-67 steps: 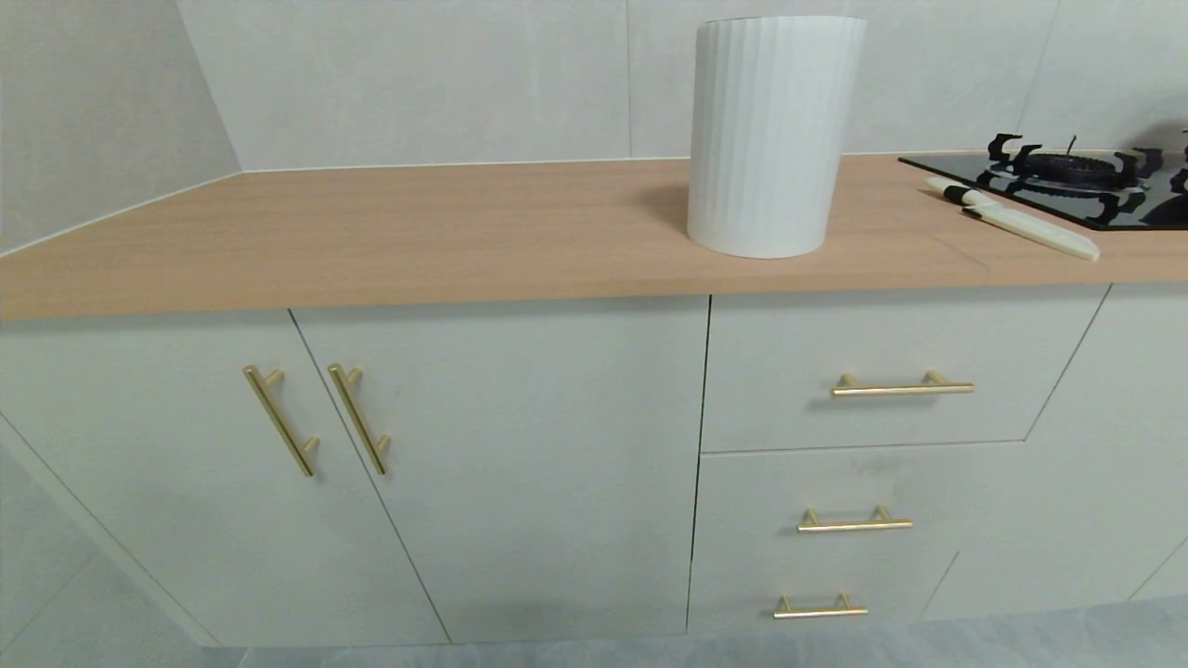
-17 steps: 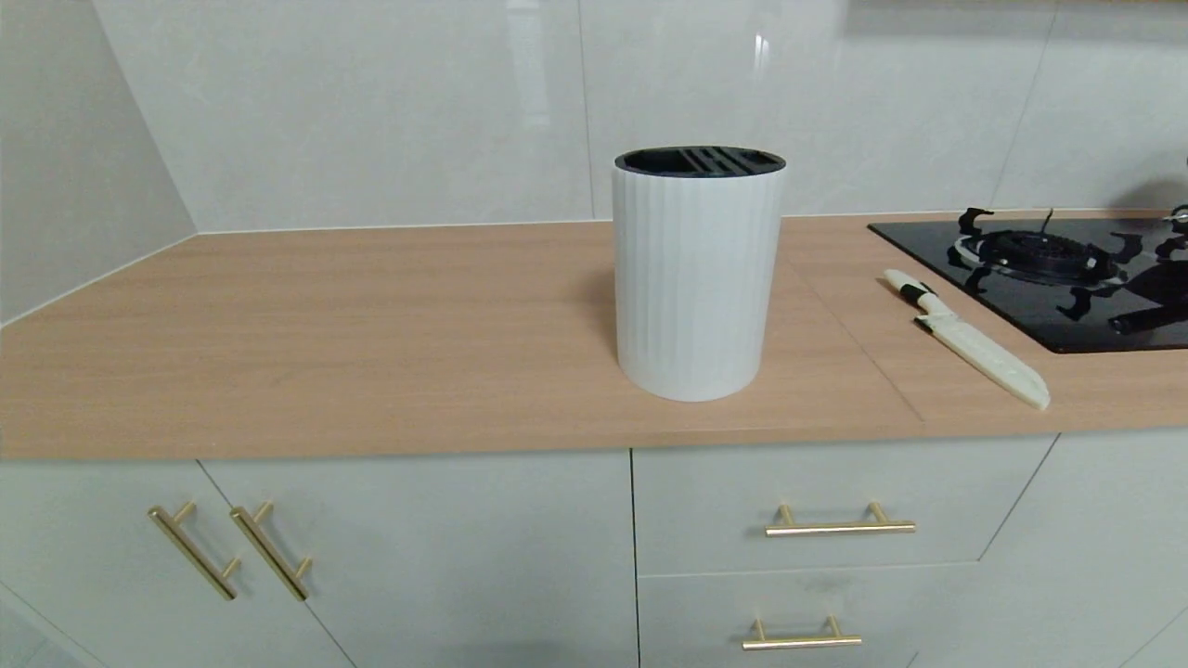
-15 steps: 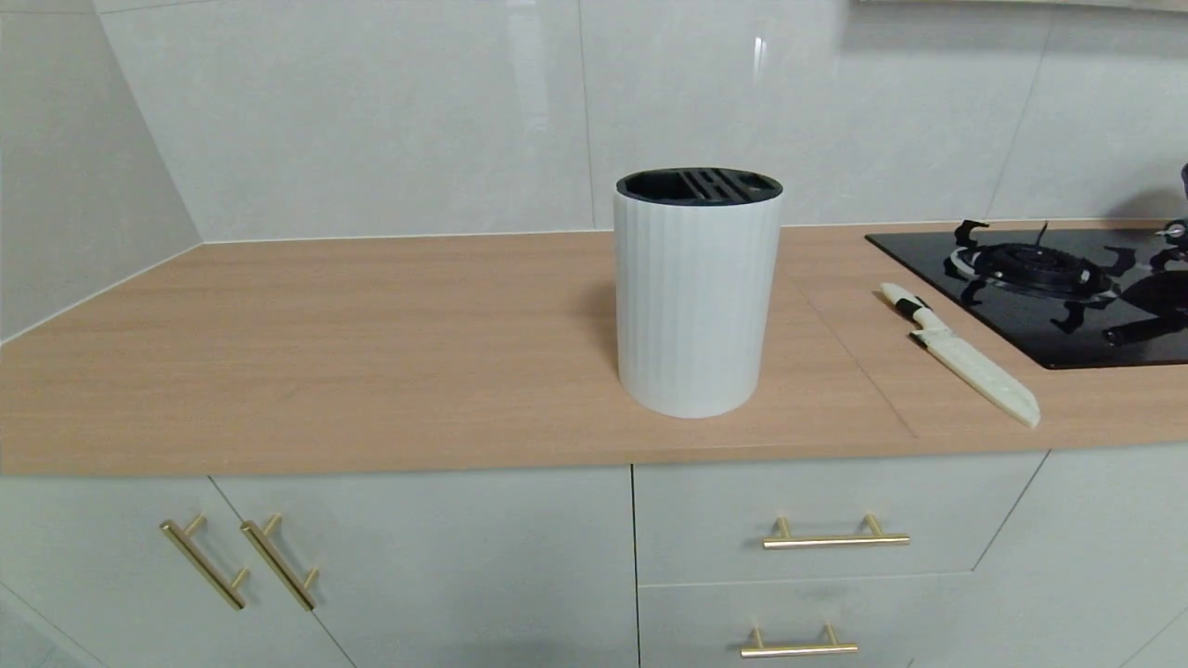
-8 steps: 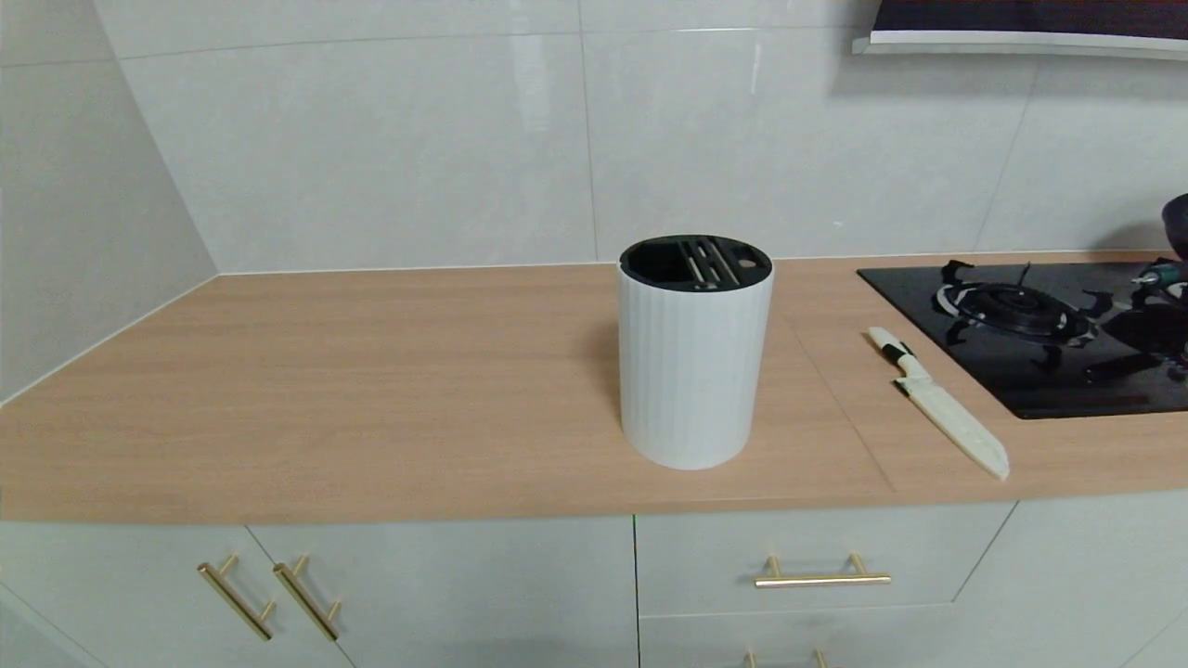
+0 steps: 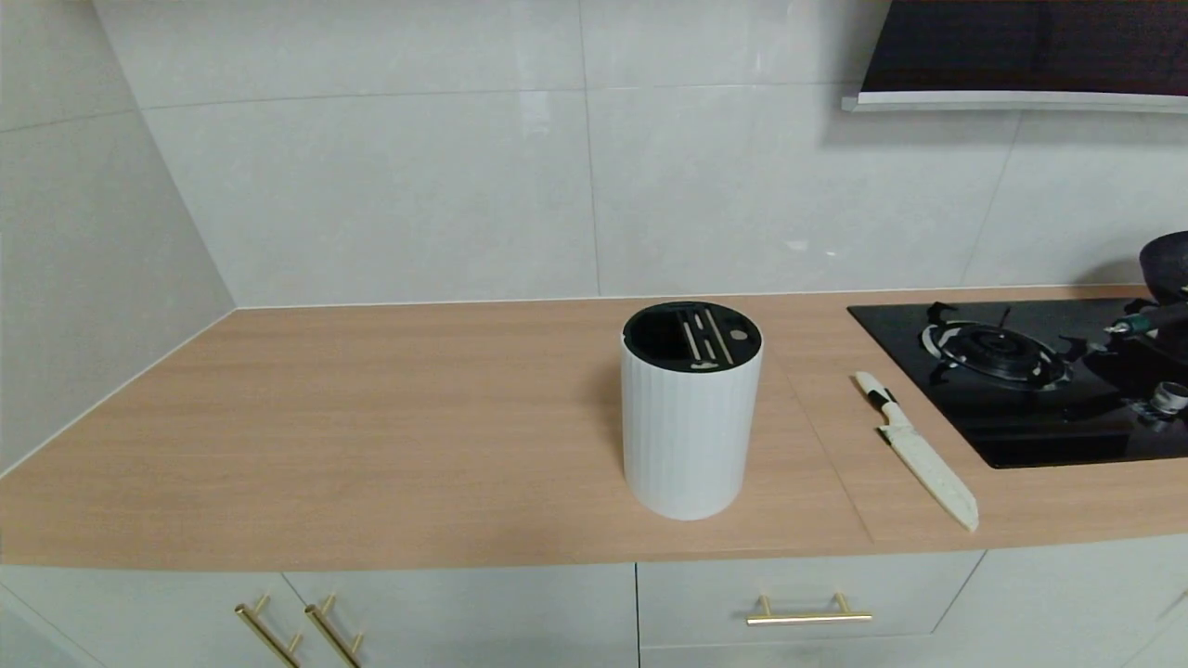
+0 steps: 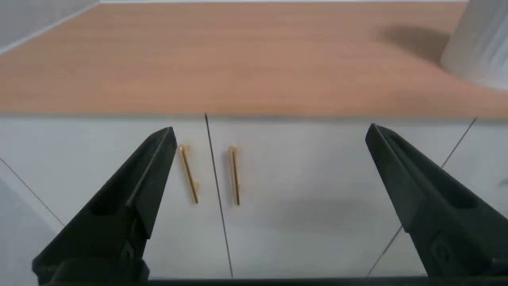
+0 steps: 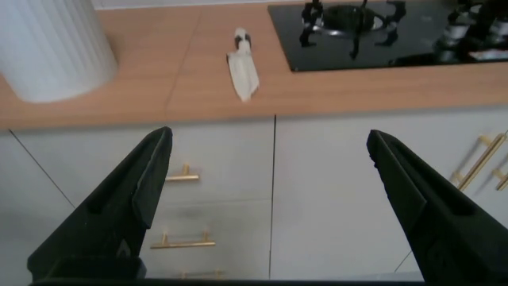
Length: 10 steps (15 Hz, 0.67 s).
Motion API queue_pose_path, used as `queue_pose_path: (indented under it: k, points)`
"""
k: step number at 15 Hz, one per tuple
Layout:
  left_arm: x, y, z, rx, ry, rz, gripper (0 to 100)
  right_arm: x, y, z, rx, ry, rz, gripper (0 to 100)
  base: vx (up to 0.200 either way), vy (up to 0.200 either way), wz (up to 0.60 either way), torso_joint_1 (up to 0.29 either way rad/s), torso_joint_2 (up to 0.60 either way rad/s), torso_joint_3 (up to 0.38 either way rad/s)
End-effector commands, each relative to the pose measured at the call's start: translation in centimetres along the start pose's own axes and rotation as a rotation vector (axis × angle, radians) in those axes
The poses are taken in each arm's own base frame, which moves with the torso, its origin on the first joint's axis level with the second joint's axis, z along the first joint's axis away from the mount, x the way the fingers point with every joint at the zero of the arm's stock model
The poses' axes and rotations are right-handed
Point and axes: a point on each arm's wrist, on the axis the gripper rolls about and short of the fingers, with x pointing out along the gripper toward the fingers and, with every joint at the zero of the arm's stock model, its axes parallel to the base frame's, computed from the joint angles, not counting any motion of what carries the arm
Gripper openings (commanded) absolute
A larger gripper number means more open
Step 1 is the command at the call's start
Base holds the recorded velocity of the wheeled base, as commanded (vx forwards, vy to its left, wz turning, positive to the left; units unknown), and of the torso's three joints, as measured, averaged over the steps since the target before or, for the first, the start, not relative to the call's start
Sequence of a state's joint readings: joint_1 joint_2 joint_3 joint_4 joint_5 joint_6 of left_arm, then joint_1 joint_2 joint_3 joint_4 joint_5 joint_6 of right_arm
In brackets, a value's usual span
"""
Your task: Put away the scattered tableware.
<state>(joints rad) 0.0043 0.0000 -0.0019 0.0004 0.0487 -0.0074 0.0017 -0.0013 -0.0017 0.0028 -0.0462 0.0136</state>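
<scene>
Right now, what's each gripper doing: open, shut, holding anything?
Left gripper: open, holding nothing.
Right gripper: open, holding nothing.

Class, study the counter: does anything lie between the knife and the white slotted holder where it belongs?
Nothing visible does. Only bare countertop separates the knife from the holder. The stove lies on the knife's far side, away from that path.
</scene>
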Motion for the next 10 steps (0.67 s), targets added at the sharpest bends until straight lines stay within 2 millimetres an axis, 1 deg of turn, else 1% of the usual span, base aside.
queue_pose_path:
  k: [1,6,10]
  points:
    - [-0.01,0.00,0.04,0.000,-0.002,0.001,100,0.01,0.00,0.00,0.000,0.002,0.000,100,0.000,0.000,0.00,0.256,-0.57,-0.320]
    - [0.00,0.00,-0.01,0.000,0.000,0.001,100,0.01,0.00,0.00,0.000,0.002,0.000,100,0.000,0.000,0.00,0.264,-0.58,-0.319]
    - [-0.01,0.00,0.04,0.000,-0.002,0.001,100,0.01,0.00,0.01,0.000,0.000,0.000,100,0.000,0.000,0.00,0.202,-0.42,-0.227]
